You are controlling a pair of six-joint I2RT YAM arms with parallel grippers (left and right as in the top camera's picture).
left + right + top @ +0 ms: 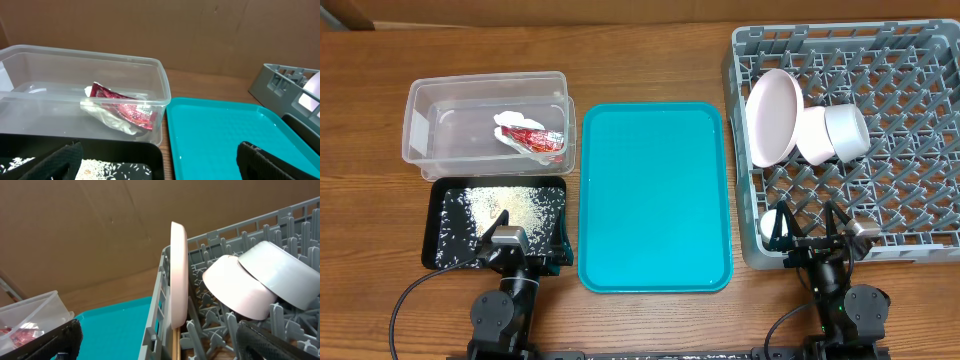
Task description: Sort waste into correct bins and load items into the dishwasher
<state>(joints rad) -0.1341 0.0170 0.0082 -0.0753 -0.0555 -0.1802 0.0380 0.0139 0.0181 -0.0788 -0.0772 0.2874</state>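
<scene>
The red-and-white snack wrapper with tissue (530, 136) lies in the clear tub (420, 125); it also shows in the left wrist view (125, 111). Rice grains (500, 210) lie in the black tray (445, 190). The grey dish rack (920, 150) holds the white plate (770, 115) on edge, two bowls (815, 135) (847, 130) and a small cup (772, 225). Chopsticks (176, 342) stand under the plate. My left gripper (510, 240) is open and empty over the black tray's near edge. My right gripper (820, 235) is open and empty at the rack's front left corner.
A teal serving tray (655, 195) lies between the bins and the rack. A brown cardboard wall stands behind the table (200, 30). The rack's front rim (157, 310) is beneath my right gripper.
</scene>
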